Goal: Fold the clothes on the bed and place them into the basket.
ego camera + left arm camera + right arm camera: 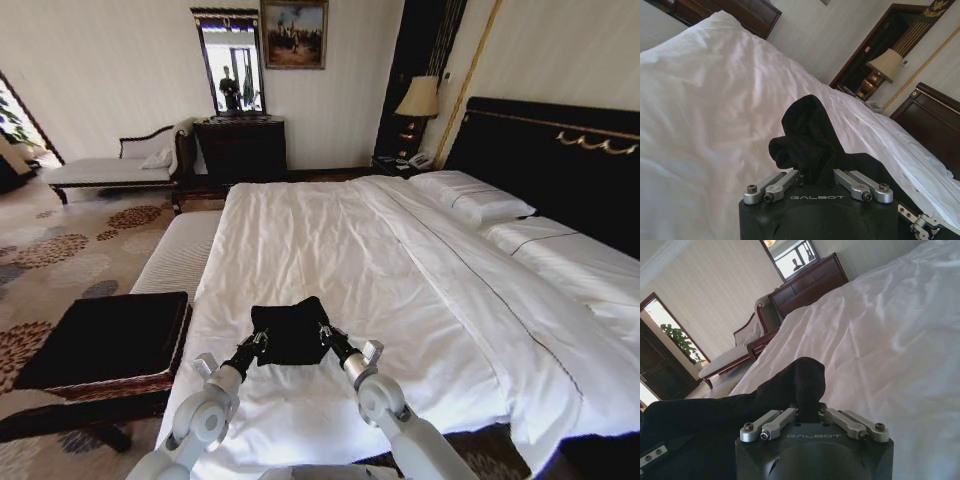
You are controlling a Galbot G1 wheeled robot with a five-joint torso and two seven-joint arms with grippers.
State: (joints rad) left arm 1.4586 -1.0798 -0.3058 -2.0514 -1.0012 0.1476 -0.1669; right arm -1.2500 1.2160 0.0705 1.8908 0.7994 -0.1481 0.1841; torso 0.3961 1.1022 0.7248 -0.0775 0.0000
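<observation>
Black T-shirt held above the bed near its foot, right of the basket. Left pincer and right pincer each clamped on a side edge, presumably for folding.

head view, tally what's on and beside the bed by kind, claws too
black T-shirt, held above the duvet: 1
claws shut on it: 2, left claw and right claw
white pillows: 2, near and far
basket, left of the bed: 1
total: 6
</observation>
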